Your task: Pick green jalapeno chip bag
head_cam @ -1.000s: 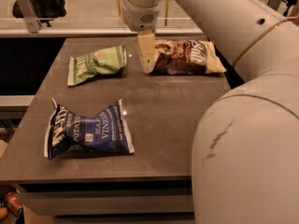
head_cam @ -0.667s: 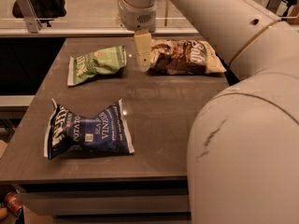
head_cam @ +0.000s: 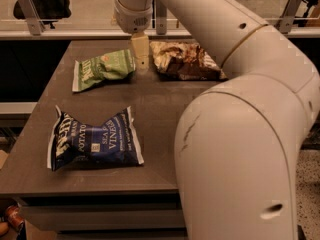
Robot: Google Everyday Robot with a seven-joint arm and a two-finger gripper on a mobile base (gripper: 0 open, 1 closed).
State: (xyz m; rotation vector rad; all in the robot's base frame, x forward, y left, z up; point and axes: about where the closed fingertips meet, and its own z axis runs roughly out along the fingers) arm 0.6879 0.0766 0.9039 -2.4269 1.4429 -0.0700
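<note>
small crinkled light-green jalapeno chip bag (head_cam: 102, 70) lies lengthwise left-to-right at the back of the grey table (head_cam: 165, 109), its right end just left of the cream gripper (head_cam: 140, 54), released or clenched i can't tell.

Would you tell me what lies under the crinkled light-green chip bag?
The dark tabletop shows around the light-green chip bag; anything beneath is covered. The cream gripper hangs at its right edge.

The dark-blue bag (head_cam: 95, 141) reads "POTATO", "SEA", "VINE"; the pincer (head_cam: 141, 59) hangs just beside the green jalapeno chip bag (head_cam: 102, 69).
</note>
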